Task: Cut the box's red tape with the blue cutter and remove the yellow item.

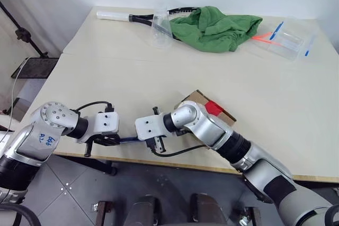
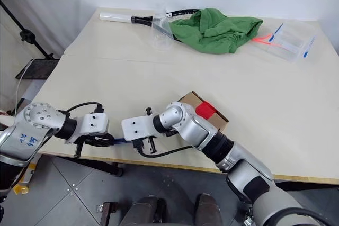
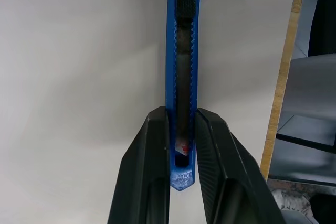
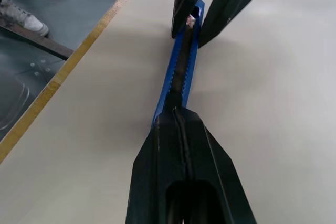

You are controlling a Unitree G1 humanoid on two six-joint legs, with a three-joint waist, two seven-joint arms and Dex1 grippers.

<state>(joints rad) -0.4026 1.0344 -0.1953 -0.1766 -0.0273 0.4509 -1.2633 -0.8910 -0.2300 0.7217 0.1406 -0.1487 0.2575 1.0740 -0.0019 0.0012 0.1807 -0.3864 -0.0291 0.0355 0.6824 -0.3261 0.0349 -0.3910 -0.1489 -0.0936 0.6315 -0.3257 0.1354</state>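
Fingers of your left gripper (image 3: 181, 156) are clamped on the butt end of the blue cutter (image 3: 182, 66), one black finger (image 3: 149, 171) on each side of its body. Your right gripper (image 4: 181, 116) has its fingers pressed together over the cutter's other end, so the tool spans level between the two grippers, just above the worktop (image 1: 132, 72) near its front edge, at about 7 o'clock in the head view. Just behind your right wrist, toward 3 o'clock, sits the box (image 1: 197, 99), with the red tape (image 1: 213, 107) showing on its top. Far across the worktop at 12 o'clock lie a green cloth (image 1: 214, 27), a clear cup (image 1: 161, 27) and a racket (image 1: 135, 18); a clear plastic packet (image 1: 286, 38) rests at 2 o'clock.
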